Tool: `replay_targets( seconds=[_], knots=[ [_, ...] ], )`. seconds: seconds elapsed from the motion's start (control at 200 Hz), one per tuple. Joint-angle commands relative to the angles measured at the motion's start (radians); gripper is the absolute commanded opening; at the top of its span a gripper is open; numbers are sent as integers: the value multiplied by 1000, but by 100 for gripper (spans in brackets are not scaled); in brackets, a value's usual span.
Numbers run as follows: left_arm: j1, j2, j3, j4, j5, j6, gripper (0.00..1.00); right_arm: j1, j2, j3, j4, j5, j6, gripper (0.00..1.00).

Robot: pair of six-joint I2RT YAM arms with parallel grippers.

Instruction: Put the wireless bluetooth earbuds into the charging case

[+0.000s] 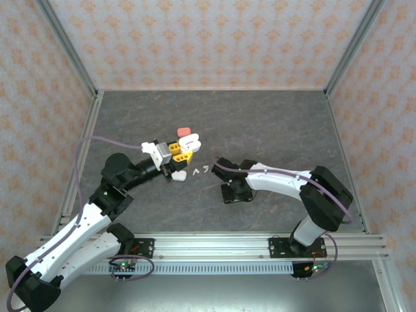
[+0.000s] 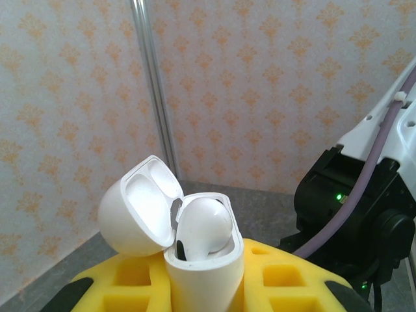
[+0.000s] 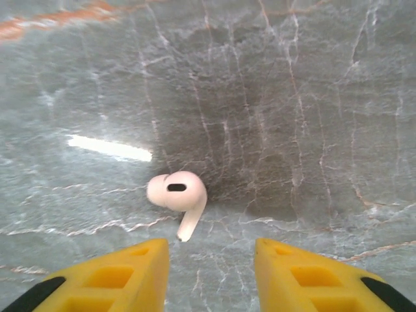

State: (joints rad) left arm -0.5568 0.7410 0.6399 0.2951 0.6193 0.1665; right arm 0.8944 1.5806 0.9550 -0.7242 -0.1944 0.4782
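My left gripper (image 1: 184, 153) is shut on a white charging case (image 2: 207, 276) that stands upright between its yellow fingers (image 2: 296, 276). The case's lid (image 2: 138, 207) is swung open to the left, and one white earbud (image 2: 205, 224) sits in the case. Two small earbuds (image 1: 195, 171) (image 1: 206, 169) lie on the table between the arms. My right gripper (image 3: 211, 250) is open and low over the table. A pale pinkish earbud (image 3: 177, 195) lies just ahead of its left finger (image 3: 123, 273), not between the jaws. In the top view the right gripper (image 1: 220, 165) is beside these earbuds.
A salmon-pink case (image 1: 184, 132) lies just behind the held case. Another white rounded case (image 1: 179, 175) rests on the table by the left wrist. The dark marbled table (image 1: 273, 123) is walled by patterned panels. The right arm (image 2: 364, 208) shows beyond the held case.
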Motion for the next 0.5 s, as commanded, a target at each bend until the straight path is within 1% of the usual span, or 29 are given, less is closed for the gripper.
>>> replay_targets(
  seconds=[0.0, 0.11, 0.205, 0.41, 0.495],
  knots=[
    [-8, -2, 26, 9, -7, 15, 0, 5, -28, 33, 26, -8, 1, 40],
    [-9, -3, 26, 6, -7, 16, 0, 5, 12, 47, 38, 24, 17, 40],
    [-9, -5, 24, 6, -7, 16, 0, 5, 46, 57, 53, 29, 26, 40],
    [-7, -7, 22, 1, -8, 18, 0, 5, 83, 62, 59, 68, 30, 40],
    [-9, -7, 19, 5, -6, 18, 0, 5, 95, 58, 70, 62, 23, 40]
  ],
)
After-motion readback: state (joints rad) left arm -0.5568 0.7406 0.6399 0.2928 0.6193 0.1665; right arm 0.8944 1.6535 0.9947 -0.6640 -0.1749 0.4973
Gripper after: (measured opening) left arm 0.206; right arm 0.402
